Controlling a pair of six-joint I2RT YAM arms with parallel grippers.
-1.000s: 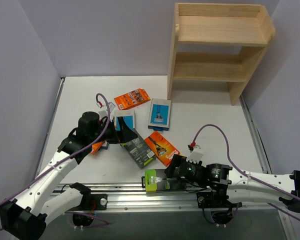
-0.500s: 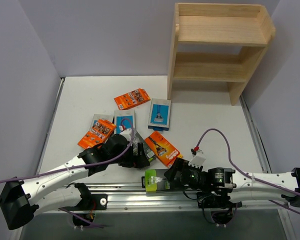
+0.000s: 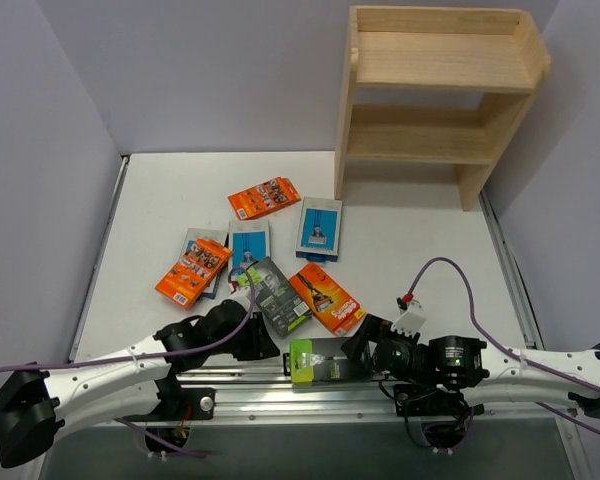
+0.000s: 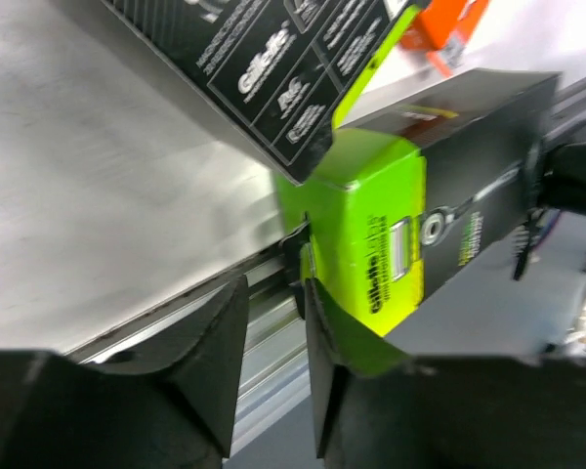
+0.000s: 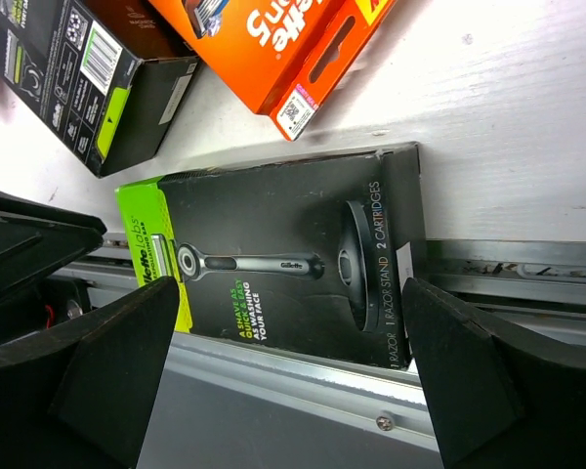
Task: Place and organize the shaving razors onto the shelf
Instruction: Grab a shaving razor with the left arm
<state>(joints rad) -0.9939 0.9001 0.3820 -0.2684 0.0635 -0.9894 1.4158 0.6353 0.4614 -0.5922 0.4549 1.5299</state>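
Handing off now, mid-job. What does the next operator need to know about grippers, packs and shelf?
Left gripper: jaws narrow, empty, facing the lime-ended black box at the table's near edge.
Right gripper: wide open at that box's other end, not gripping.
Seven other razor packs lie loose on the table.
Shelf: both tiers bare.
Done: nothing shelved. Left: all eight packs.

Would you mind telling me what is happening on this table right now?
Both arms are low at the near edge around a black razor box with a lime-green end. The right end effector is open, straddling it; the left end effector sits at its green end, jaws slightly apart and empty. The other packs lie loose on the table, and the wooden shelf holds nothing.
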